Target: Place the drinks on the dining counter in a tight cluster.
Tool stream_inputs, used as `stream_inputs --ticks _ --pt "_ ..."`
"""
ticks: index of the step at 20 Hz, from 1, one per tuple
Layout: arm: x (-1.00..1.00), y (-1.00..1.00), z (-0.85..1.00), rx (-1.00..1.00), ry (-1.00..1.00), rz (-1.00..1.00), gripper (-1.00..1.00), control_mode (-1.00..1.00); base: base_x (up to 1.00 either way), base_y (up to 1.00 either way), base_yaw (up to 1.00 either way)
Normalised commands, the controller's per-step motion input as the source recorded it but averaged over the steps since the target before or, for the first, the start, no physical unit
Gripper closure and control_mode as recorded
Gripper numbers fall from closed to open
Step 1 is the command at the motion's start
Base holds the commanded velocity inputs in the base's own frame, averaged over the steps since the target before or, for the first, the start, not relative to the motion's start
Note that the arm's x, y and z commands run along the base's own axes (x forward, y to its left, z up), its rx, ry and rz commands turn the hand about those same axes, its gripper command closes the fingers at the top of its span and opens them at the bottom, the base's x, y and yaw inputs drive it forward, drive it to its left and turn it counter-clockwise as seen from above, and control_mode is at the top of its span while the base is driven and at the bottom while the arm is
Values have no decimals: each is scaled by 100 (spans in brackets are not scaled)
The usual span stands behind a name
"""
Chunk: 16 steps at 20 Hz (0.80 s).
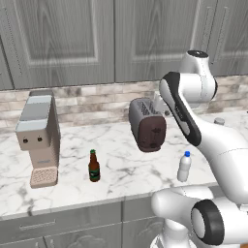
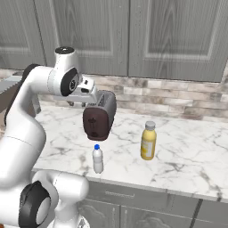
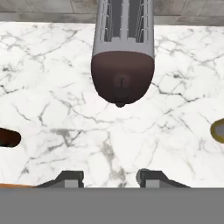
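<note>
We judge nothing done yet: beer bottle (image 1: 94, 166) at lower centre, water bottle (image 1: 184, 167) at lower right and juice bottle (image 2: 148, 140) all stand apart on the worktop (image 1: 121, 160). Our gripper (image 3: 109, 178) hovers with jaws apart, holding nothing.

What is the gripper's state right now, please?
Gripper: open and holding nothing, hovering above the marble worktop in front of the toaster.
</note>
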Motion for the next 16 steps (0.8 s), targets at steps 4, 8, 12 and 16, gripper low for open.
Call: stream_inputs --ticks 4,8,12,16 --pt "-8 0 0 0 -1 0 -100 -100 0 0 0" --pt "-4 -2 0 0 0 0 -100 -100 0 0 0" --pt "-17 -21 0 0 2 0 -100 -100 0 0 0" --pt "-11 -18 -10 -7 8 0 -100 -100 0 0 0"
